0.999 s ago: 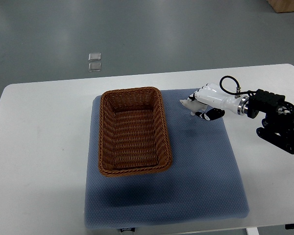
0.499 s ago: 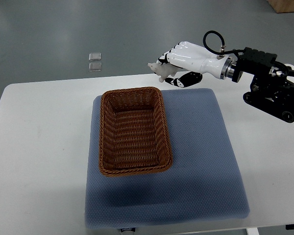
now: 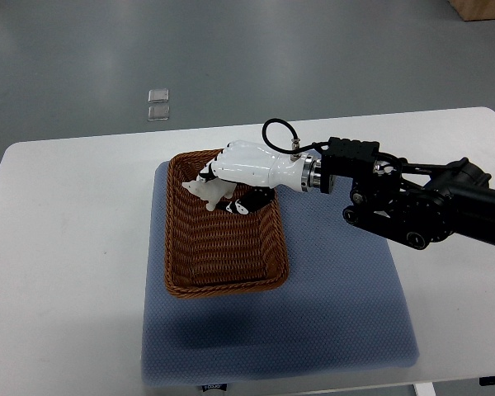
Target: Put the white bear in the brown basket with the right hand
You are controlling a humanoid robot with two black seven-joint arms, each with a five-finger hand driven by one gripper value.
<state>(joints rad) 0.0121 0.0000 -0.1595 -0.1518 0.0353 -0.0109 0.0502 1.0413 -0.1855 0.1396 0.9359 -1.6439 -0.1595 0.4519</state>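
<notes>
On the left half of the white counter nothing has moved: the blue mat lies flat and the brown basket sits on its left part, empty along its lower and middle floor. No left arm shows anywhere.

The change is over the basket's upper end. A second ago the right hand was low on the mat to the right of the basket; half a second ago it had lifted and swung up past the far edge of the counter; now it has come across and sits above the upper right part of the basket. Its fingers are clenched round the white bear, whose pale body pokes out to the left from under the knuckles, over the basket's interior.

Farther right, the wrist and the black forearm stretch across the mat from the picture's right edge, much further in than before.

So the carry looks essentially finished: the bear is inside the rim's outline but held, not resting on the weave as far as can be told. What remains, by my reading, is a short lowering and an opening of the fingers, keeping clear of the right wall of the basket.
</notes>
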